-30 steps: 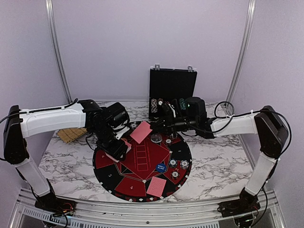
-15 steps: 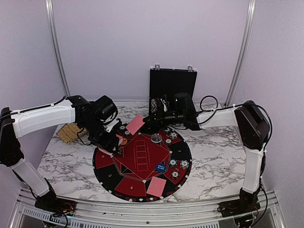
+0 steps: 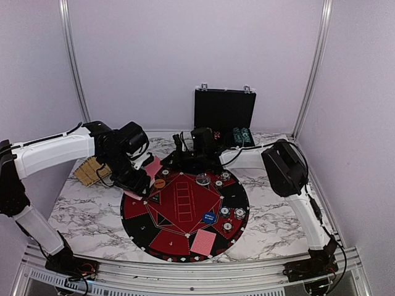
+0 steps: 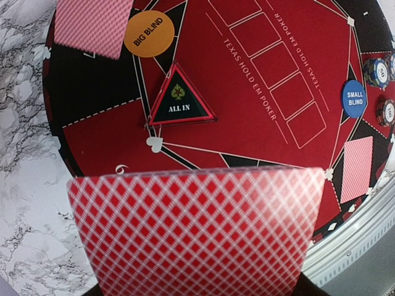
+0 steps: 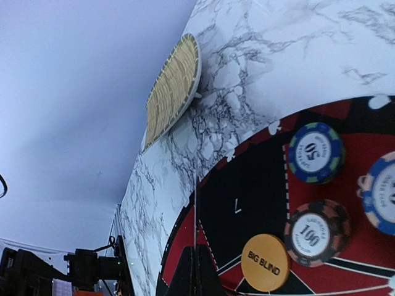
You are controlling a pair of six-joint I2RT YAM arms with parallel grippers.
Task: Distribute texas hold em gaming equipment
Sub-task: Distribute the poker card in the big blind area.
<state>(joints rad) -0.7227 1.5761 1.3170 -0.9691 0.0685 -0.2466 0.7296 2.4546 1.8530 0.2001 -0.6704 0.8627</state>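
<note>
Left wrist only: clamps a red-backed card (image 4: 194, 228) in the left gripper (image 3: 137, 183), over the rim of the mat (image 4: 247, 142). Right wrist only: pinches a second card (image 5: 195, 209) edge-on in the right gripper (image 5: 195, 268), near the BIG BLIND disc (image 5: 265, 262).

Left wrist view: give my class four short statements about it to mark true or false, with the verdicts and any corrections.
1. The orange disc reads BIG BLIND. True.
2. The blue disc reads ALL IN. False: it reads SMALL BLIND; ALL IN is on the triangular marker.
3. A red-backed card fills the bottom of the view. True.
4. The round mat is printed BLACKJACK. False: it reads TEXAS HOLD EM POKER.
</note>
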